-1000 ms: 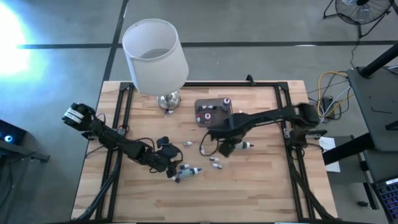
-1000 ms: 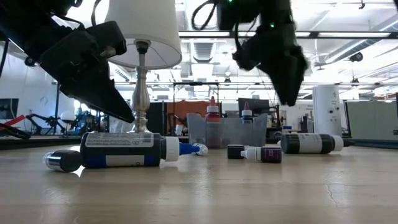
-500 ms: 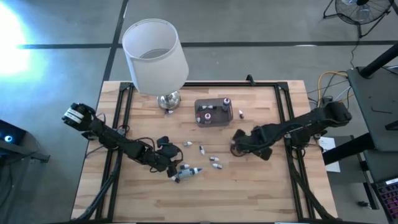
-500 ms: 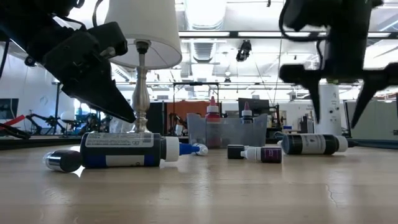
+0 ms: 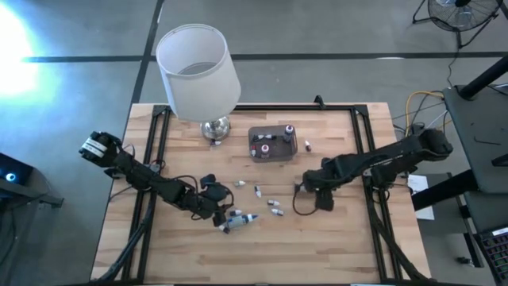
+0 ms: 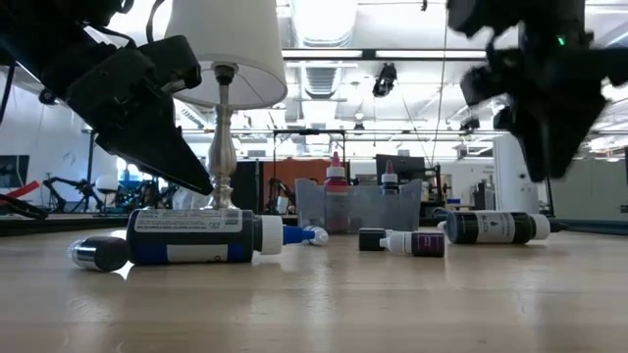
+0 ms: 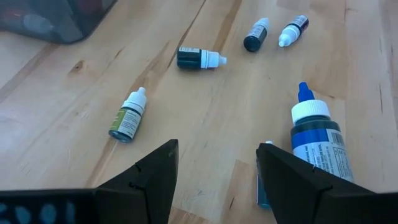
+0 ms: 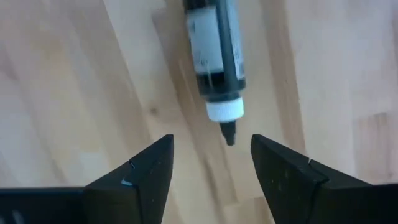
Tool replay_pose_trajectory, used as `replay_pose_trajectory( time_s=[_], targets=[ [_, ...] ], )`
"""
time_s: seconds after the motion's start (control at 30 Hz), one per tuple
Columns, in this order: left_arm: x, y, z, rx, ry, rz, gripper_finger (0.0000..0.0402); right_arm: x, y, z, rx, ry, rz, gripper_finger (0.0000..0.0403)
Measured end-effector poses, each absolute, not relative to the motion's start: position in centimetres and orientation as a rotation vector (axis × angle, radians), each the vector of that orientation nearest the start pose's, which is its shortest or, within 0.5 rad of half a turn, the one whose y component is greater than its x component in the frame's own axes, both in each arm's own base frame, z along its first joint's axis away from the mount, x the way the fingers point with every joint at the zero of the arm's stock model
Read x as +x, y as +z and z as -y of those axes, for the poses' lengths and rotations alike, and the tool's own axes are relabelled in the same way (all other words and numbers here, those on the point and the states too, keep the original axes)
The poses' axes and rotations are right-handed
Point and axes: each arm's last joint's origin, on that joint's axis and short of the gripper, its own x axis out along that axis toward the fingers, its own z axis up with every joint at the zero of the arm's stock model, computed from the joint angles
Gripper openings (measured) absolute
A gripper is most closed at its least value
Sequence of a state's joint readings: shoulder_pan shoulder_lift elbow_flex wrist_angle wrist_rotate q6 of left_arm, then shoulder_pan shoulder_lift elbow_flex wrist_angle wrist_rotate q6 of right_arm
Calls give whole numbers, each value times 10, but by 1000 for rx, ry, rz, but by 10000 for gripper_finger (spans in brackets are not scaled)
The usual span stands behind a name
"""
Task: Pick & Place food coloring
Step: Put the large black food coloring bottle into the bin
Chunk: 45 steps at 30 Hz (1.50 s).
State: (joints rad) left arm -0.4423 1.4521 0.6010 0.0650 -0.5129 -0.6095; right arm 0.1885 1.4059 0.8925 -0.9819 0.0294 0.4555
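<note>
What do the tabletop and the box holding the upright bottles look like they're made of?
Tabletop: likely wood, butcher-block style; visible grain and joined planks, low sheen. Box: probably translucent grey plastic; the red bottle shows dimly through its wall.

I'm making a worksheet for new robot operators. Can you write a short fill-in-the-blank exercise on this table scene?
1. The white-shaded lamp stands on a ____ base.
2. The right gripper hovers with open fingers over a dark bottle that is lying on its ____.
3. The big bottle beside the left gripper has a ____ tip.
4. Some bottles already stand upright in the grey ____.

Missing words: chrome; side; blue; box
</note>
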Motion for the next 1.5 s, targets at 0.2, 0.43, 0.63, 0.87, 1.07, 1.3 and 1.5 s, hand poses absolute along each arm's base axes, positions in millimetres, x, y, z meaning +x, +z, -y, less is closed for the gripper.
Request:
replay_pose_trajectory(
  time_s=[0.2,0.43,0.63,0.87,1.07,1.3,1.5],
  targets=[
    [242,155,99,-259,285,-639,194,223,172,-42,109,-129,-1497,216],
    [242,155,99,-283,296,-639,194,219,162,-39,57,-163,-1487,217],
    [242,155,98,-280,302,-637,194,219,146,-39,81,-151,-1417,217],
    [242,155,98,-278,306,-637,194,215,136,-38,81,-159,-1448,216],
    [242,155,98,-282,310,-640,194,215,135,-37,88,-156,-1450,181],
    [242,154,98,-284,311,-640,194,215,143,-36,37,-154,-1514,94],
    [242,154,97,-285,312,-640,194,214,163,-36,-24,-119,-1596,27]
  ],
)
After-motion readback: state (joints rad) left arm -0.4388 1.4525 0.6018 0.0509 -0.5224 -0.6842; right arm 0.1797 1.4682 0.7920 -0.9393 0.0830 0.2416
